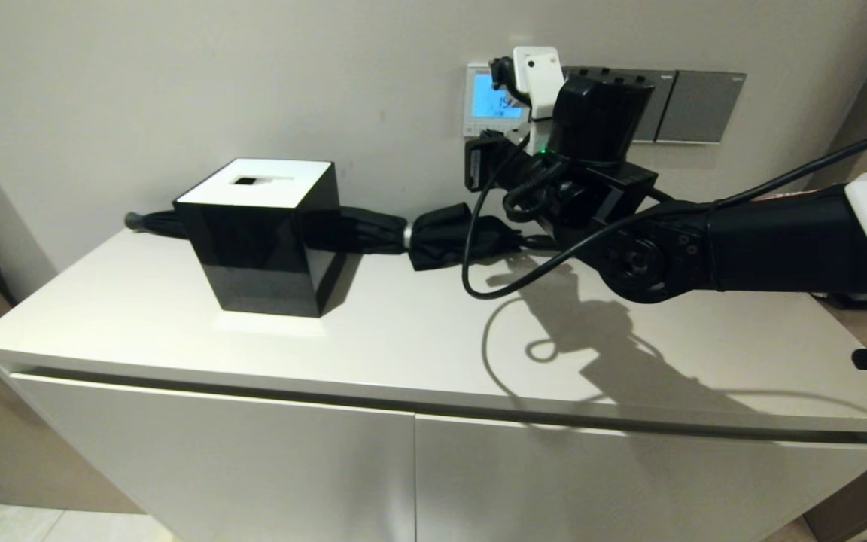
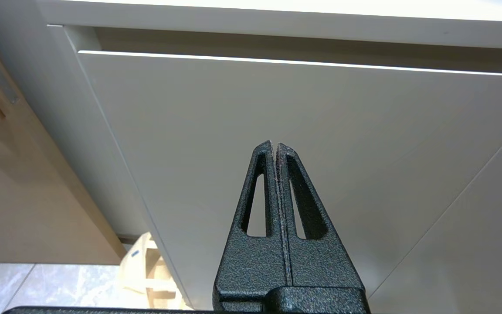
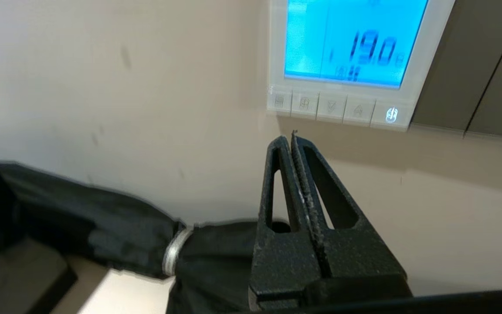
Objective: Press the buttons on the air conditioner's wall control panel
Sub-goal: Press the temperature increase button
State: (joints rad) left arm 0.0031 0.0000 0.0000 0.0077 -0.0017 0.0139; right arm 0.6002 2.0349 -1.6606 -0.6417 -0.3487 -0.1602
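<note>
The air conditioner's wall control panel (image 1: 488, 102) is a white-framed square on the wall, its screen lit light blue and showing 19.0 in the right wrist view (image 3: 347, 43). The buttons (image 3: 331, 107) are a row of small white-grey keys under the screen; the rightmost one glows. My right gripper (image 3: 289, 138) is shut and empty. Its tips are just below the left end of the button row, apart from the keys. In the head view it (image 1: 479, 162) sits under the panel, and the arm hides the panel's right part. My left gripper (image 2: 274, 146) is shut, parked low before the cabinet door.
Dark grey switch plates (image 1: 697, 105) are on the wall right of the panel. On the white cabinet top (image 1: 403, 331) stand a black tissue box (image 1: 260, 241) and a folded black umbrella (image 1: 433, 233) along the wall, below my right gripper. A black cable (image 1: 479, 263) loops from the arm.
</note>
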